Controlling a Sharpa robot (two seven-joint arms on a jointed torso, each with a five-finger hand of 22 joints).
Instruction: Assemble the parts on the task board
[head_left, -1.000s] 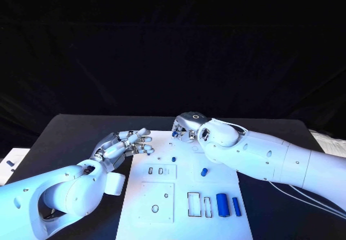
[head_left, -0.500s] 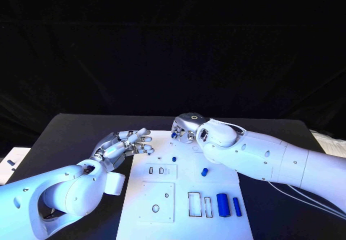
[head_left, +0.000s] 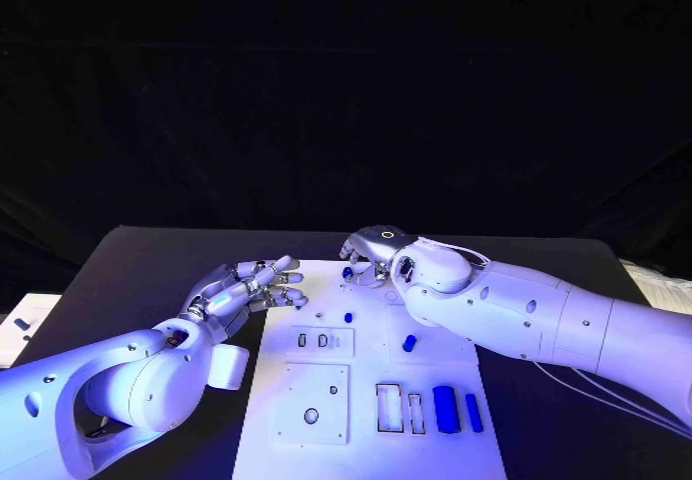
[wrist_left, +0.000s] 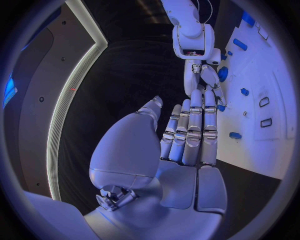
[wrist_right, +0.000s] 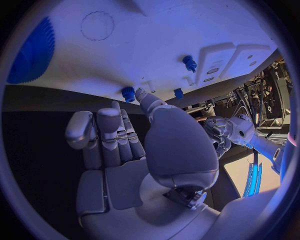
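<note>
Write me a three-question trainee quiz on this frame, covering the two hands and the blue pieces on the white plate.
1. True or false: the left hand is holding a blue piece.
2. Multiple choice: where is the right hand? A) over the far end of the white plate; B) over the near end of the plate; C) off the black table.
3. Fill in: the two long blue pieces lying side by side are at the plate's near ____ corner, as seen in the head view.

Key:
1. False; its fingers are spread with nothing in them.
2. A.
3. Right.
</note>
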